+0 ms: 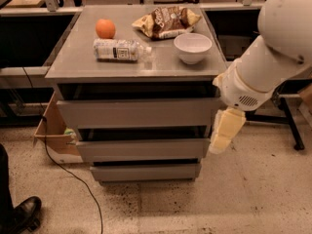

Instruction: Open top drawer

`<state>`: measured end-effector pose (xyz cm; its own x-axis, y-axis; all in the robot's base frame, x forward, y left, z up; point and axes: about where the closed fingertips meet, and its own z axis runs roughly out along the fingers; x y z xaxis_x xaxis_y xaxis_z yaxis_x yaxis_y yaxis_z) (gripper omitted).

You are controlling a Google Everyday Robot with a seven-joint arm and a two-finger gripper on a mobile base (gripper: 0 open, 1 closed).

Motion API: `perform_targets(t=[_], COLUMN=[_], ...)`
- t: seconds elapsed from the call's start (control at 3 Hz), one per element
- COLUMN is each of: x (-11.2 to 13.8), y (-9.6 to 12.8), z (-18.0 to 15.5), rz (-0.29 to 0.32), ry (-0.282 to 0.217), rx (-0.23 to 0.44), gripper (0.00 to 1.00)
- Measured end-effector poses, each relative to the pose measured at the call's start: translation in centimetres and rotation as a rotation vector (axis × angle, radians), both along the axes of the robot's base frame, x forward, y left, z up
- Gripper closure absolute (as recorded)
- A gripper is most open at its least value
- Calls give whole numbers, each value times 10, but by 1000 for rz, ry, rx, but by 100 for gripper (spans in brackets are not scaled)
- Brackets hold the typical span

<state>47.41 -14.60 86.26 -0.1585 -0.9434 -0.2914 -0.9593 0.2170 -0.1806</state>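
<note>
The top drawer [139, 112] is the wide grey flat front just under the cabinet top, the uppermost of three fronts, and it stands closed. Below it are two shorter grey drawer fronts [141, 149]. My white arm [278, 43] reaches in from the upper right. My gripper [224, 130], cream coloured, hangs pointing down at the right end of the top drawer front, overlapping the right corner of the cabinet. It touches nothing that I can see.
On the grey cabinet top [78, 62] lie an orange [105, 28], a plastic bottle [119, 49] on its side, a white bowl [192, 47] and a chip bag [165, 21]. A cardboard box [51, 130] and a cable lie at the left. A shoe [22, 216] is at the bottom left.
</note>
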Motion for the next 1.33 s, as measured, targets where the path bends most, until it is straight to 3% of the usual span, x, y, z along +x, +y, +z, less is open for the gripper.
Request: perform_targets(t=[0.33, 0.67, 1.0, 1.33], x=[13, 13, 21, 44], y=[25, 25, 34, 50], z=[-36, -36, -59, -102], rz=[33, 33, 41, 49], ry=[40, 40, 31, 20], rx=[47, 47, 65, 90], gripper=[0, 0, 0, 0])
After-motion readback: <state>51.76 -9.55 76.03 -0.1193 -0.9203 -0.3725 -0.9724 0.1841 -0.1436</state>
